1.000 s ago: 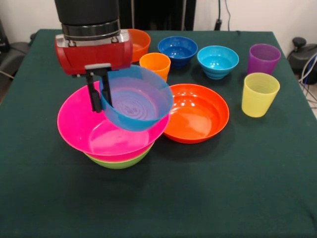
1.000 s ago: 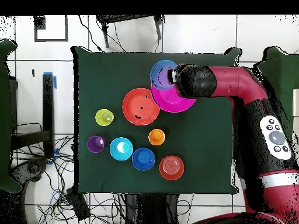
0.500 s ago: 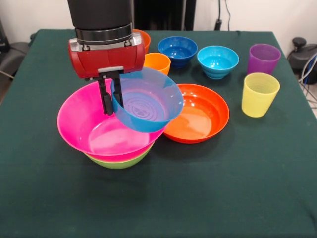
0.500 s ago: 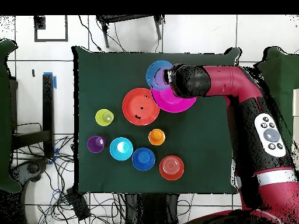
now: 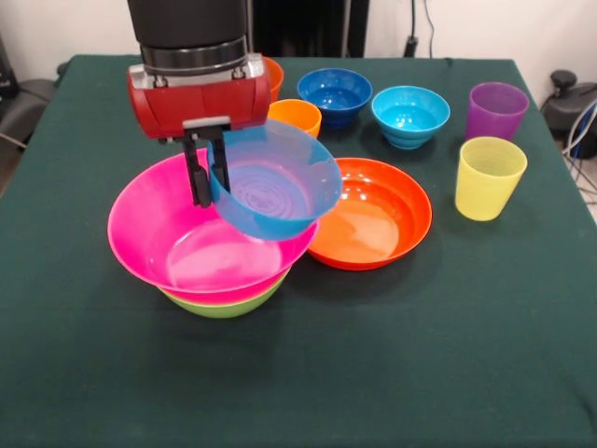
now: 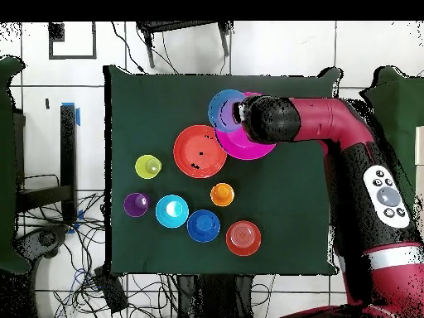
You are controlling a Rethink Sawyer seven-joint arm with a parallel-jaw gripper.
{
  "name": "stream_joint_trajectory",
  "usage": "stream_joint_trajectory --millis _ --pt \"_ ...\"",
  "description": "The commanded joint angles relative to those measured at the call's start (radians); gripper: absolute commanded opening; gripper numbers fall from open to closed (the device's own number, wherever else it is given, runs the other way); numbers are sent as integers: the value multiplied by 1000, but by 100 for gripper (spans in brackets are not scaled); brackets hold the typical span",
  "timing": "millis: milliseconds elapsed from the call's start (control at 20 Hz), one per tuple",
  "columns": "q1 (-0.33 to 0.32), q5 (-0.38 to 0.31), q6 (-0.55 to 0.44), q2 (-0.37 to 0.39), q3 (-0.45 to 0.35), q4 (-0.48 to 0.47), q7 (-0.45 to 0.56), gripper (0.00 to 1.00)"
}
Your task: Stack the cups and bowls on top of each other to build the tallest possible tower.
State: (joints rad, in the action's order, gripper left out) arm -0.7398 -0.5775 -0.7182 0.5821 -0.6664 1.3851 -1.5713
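A translucent blue plastic bowl (image 5: pixel 275 179), ribbed in rings on its floor, is clamped at its rim between the matt black fingers of the gripper (image 5: pixel 209 168), whose housing is finished in glossy red. Below the jaws, a glossy pink plastic bowl (image 5: pixel 168 238) is nested in a lime green bowl (image 5: pixel 224 303). Beside it, sheen is shown by the shallow orange bowl (image 5: pixel 378 215). The table (image 5: pixel 392 364) is covered in matt dark green cloth.

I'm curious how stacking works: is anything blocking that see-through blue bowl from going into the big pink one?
Nothing visible. The gripper holds the translucent blue plastic bowl tilted above the large glossy pink bowl, whose inside is empty.
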Motion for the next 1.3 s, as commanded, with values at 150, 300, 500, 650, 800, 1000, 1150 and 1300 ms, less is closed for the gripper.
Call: stream_joint_trajectory --millis 150,300,500,650,800,1000,1150,1300 --pt "-42 -20 -6 88 47 124 57 0" --pt "-51 -39 3 53 45 107 77 0" --pt "-61 -71 29 15 44 85 98 0" --pt "-63 -94 47 -20 44 57 107 0" --pt "-58 -112 54 -39 51 42 95 0" --pt "-31 -141 71 -40 71 31 46 0" --pt "-17 -160 91 -41 81 33 16 0" --pt "-17 -166 111 -50 84 38 3 0"
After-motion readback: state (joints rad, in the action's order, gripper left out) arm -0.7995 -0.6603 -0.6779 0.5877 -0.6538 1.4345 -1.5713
